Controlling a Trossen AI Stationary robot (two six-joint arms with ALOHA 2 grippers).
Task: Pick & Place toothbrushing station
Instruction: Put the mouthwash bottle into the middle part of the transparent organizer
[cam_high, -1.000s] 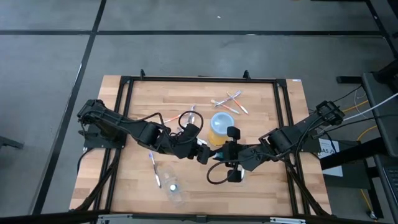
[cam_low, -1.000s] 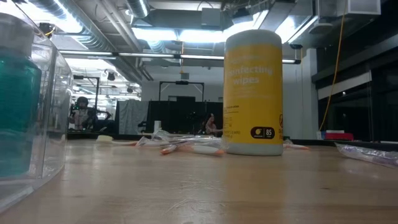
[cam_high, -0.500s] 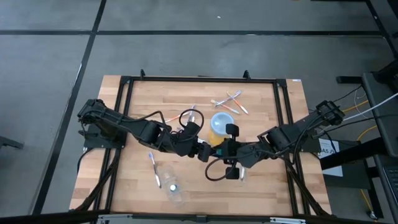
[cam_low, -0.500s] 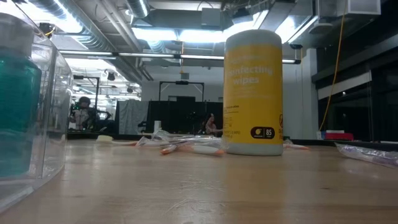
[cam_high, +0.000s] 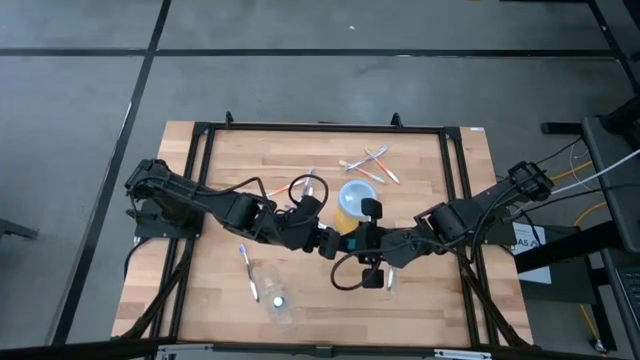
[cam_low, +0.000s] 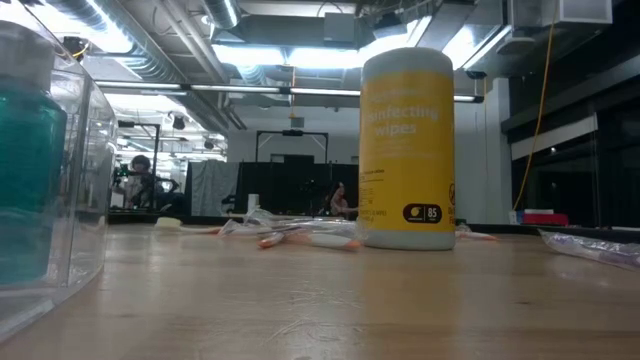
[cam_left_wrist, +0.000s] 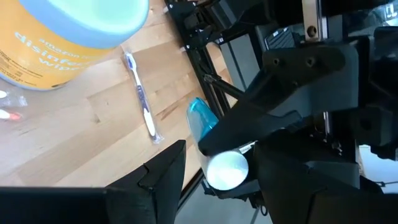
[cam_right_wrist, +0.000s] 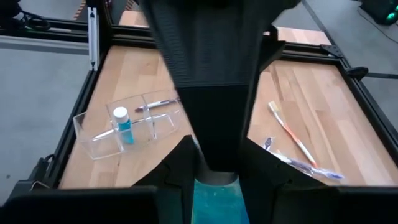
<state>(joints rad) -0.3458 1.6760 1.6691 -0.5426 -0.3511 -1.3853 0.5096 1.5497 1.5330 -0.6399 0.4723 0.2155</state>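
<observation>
Above the table's middle my right gripper (cam_high: 354, 247) is shut on a small teal tube (cam_left_wrist: 201, 121) with a white cap (cam_left_wrist: 227, 171). My left gripper (cam_high: 330, 244) faces it and is open, one finger on each side of the cap; whether they touch it I cannot tell. A clear plastic tray (cam_right_wrist: 127, 127) near the front edge holds another teal tube (cam_right_wrist: 122, 127). Loose toothbrushes lie flat on the wood at the far side (cam_high: 366, 164) and beside the tray (cam_high: 247, 268). My right gripper pinches the teal tube's body (cam_right_wrist: 216, 198) between its two fingers (cam_right_wrist: 181, 171). It comes from the table's right side, slanting down. The tube is lifted clear of the table, its white-capped end pointing toward my left gripper.
A yellow wipes canister with a pale-blue lid (cam_high: 355, 200) stands upright just beyond both grippers. Two toothbrushes (cam_right_wrist: 292, 140) lie on the wood left of it. A black frame (cam_high: 200, 200) runs around the tabletop. Bare wood shows at the near right.
</observation>
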